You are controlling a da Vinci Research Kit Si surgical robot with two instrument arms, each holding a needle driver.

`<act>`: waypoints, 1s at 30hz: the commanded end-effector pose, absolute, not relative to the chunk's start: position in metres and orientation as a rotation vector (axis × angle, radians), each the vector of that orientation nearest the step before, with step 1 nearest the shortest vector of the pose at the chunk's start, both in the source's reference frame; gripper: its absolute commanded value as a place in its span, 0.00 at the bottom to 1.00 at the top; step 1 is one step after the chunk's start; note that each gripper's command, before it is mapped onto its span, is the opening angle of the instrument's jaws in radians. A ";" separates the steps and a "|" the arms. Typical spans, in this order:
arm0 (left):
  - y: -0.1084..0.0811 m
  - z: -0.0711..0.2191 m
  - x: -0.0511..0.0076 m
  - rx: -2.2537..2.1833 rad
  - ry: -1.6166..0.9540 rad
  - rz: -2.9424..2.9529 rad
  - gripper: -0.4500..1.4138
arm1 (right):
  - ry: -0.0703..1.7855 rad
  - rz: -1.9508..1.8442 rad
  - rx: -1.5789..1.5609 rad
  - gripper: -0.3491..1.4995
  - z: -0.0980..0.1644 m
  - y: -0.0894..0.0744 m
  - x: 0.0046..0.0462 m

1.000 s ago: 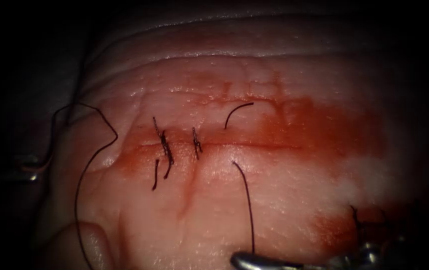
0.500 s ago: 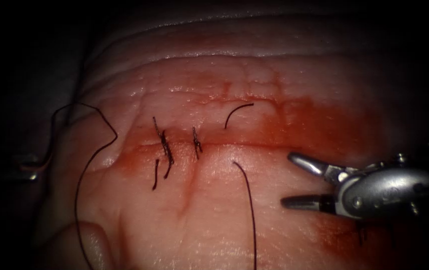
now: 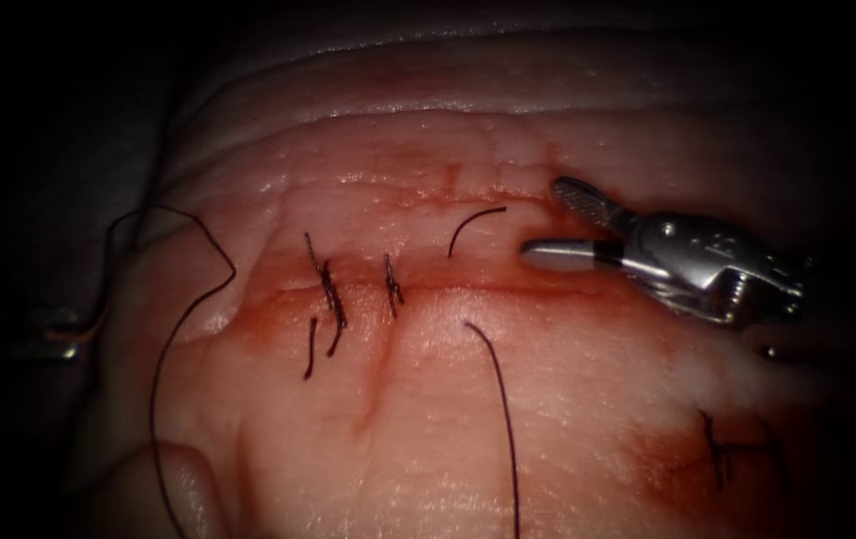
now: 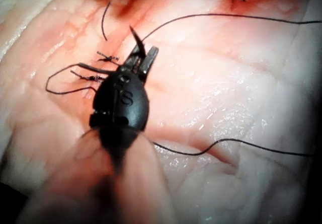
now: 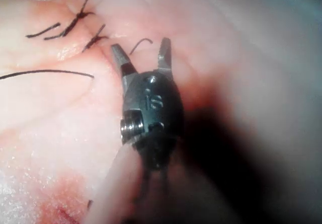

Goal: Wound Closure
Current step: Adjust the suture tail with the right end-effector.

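Right tool (image 3: 548, 222) has swung up from below the cut and now sits just above the line of the cut (image 3: 558, 291), toward its right end. Its fingers are spread wide with nothing between them, and they point left at a short loose thread tail (image 3: 476, 222). The right wrist view shows it too (image 5: 141, 47): both tips apart, with that little tail just past them. As for the needle (image 4: 136, 36), in the left wrist view the left tool (image 4: 145, 59) has its fingers pinched together on a dark pointed sliver that looks like it, held up off the tissue and not stuck in it. I honestly can't tell where along the curve it's gripped. Thread (image 3: 496, 399) goes into the tissue just below the cut, about midway along it, and runs down out of the endoscope view. The short tail comes out on the far side of the cut, straight across from that spot. Further left there are two tied stitches (image 3: 330, 289) (image 3: 391, 284) across the cut with their cut ends sticking out. A big loose loop of thread (image 3: 189, 299) curls over the left edge of the tissue (image 3: 568, 399). Red fluid (image 3: 667, 250) is smeared along the cut and spreads out to the right. One more dark knot (image 3: 717, 449) sits well below the right tool.
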State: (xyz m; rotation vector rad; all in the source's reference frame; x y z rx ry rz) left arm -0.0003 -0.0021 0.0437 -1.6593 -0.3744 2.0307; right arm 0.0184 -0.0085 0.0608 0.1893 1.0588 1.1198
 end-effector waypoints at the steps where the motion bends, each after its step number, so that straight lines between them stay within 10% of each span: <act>1: -0.002 0.044 -0.0008 -1.660 -0.376 2.030 0.00 | 1.060 1.146 0.199 0.63 0.062 -0.008 0.0194; 18: -0.002 0.044 -0.0008 -1.659 -0.378 2.033 0.00 | 1.107 1.143 0.244 0.51 0.064 -0.008 0.0221; 24: -0.002 0.044 -0.0007 -1.659 -0.378 2.033 0.00 | 1.109 1.142 0.243 0.03 0.064 -0.009 0.0226; 30: -0.002 0.044 -0.0007 -1.659 -0.378 2.033 0.00 | 1.076 1.144 0.257 0.00 0.065 -0.008 0.0226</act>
